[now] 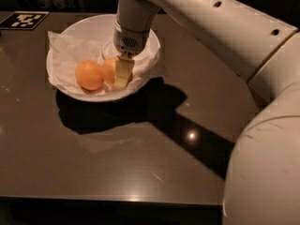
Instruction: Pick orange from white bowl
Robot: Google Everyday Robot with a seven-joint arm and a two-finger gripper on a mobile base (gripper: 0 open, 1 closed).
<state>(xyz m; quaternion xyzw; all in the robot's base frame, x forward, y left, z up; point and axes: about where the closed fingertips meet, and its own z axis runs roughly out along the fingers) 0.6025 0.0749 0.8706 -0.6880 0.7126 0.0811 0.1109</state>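
Pale gripper [123,74] down in wide white paper-lined bowl [86,25], upper left.
It overlaps one round orange fruit [108,69], second orange [89,75] just left; whether it grasps, cannot tell.

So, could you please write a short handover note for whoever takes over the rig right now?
Gripper: lowered inside the white bowl, right against the orange it partly hides; whether it has a grip cannot be told.
Second orange: beside the first, on the crumpled paper, untouched.
Done: the reach into the bowl.
Left: confirm the grasp, then lift the orange clear of the bowl.
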